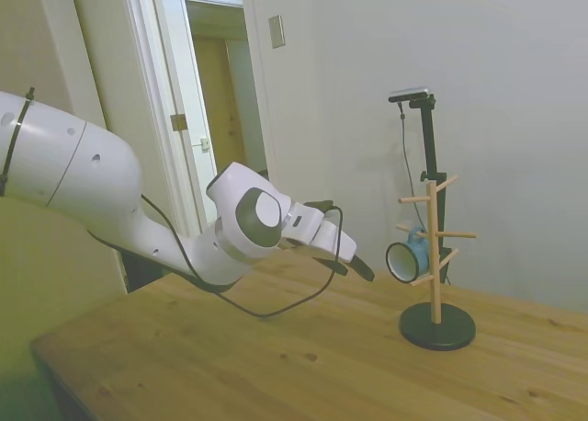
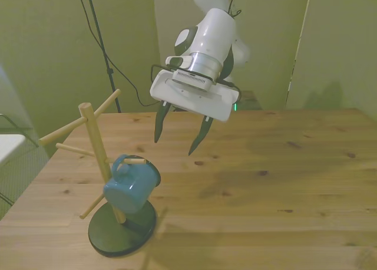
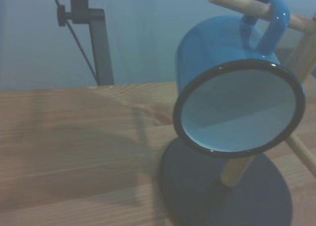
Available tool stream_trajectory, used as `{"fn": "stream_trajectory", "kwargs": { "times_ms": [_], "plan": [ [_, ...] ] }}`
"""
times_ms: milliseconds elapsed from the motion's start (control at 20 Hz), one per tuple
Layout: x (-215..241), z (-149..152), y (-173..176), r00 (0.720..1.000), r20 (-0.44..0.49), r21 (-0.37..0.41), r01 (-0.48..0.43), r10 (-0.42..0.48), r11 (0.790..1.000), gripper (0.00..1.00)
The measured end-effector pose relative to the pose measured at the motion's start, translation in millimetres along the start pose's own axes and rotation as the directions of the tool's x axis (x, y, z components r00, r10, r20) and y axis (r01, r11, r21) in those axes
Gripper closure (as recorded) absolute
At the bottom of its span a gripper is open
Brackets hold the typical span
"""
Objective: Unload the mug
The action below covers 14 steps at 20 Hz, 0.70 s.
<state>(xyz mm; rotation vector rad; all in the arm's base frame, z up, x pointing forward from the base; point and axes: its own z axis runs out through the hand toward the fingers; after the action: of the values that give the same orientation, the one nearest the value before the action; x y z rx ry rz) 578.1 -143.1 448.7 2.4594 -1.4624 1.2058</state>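
Mug (image 1: 405, 258) hangs by its handle on a peg of the wooden mug tree (image 1: 434, 256), right of the gripper (image 1: 354, 265).
Front view: gripper (image 2: 179, 131) spread and empty, mug (image 2: 131, 184) nearer and left; a careless pull could topple the tree. Wrist view: mug's (image 3: 237, 97) mouth faces the camera.

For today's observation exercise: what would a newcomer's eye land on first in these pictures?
Probably the blue mug, hanging by its handle from a peg of the wooden mug tree at the front view's left. Next, the white arm's gripper, jaws open, poised above the table short of the mug.
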Motion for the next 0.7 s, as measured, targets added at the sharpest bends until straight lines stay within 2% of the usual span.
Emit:
{"fn": "stream_trajectory", "kwargs": {
  "times_ms": [50,350,700],
  "plan": [
    [-11,0,-3,0.999,0.034,0.025,0.012,-0.013,1.000,0.00],
    [-17,-1,2,0.999,0.045,0.040,0.027,-0.028,0.999,0.00],
    [14,9,25,1.000,-0.001,0.068,0.007,-0.007,0.998,0.00]
  ]
}}
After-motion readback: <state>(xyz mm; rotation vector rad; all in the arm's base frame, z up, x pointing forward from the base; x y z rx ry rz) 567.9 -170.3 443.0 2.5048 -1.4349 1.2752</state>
